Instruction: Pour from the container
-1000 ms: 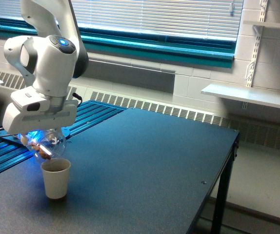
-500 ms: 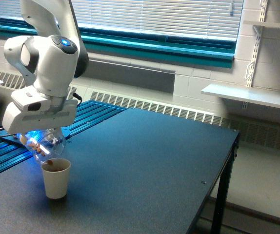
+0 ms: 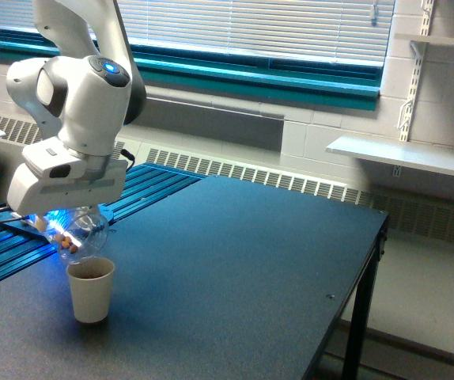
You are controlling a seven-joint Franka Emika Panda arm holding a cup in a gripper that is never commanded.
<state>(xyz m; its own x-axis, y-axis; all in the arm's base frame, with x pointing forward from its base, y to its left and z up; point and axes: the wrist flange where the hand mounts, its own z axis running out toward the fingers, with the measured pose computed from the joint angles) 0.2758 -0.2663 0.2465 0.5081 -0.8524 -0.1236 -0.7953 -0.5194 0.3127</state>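
Note:
A clear rounded container hangs tilted just above the white paper cup, its mouth turned down toward the cup's rim. A few small brownish pieces show inside the glass. My gripper is shut on the container, its fingers mostly hidden under the white hand and lit by a blue glow. The paper cup stands upright on the dark table, near the exterior view's left edge, with something brown at its top.
A blue slatted surface adjoins the table on the exterior view's left. Behind are a radiator grille, a window with blinds and a wall shelf. The table edge drops off at the exterior view's right.
The hand has tilted slightly further and risen a little, keeping the container's mouth above the paper cup. Some pieces have dropped into the cup. The cup stayed put.

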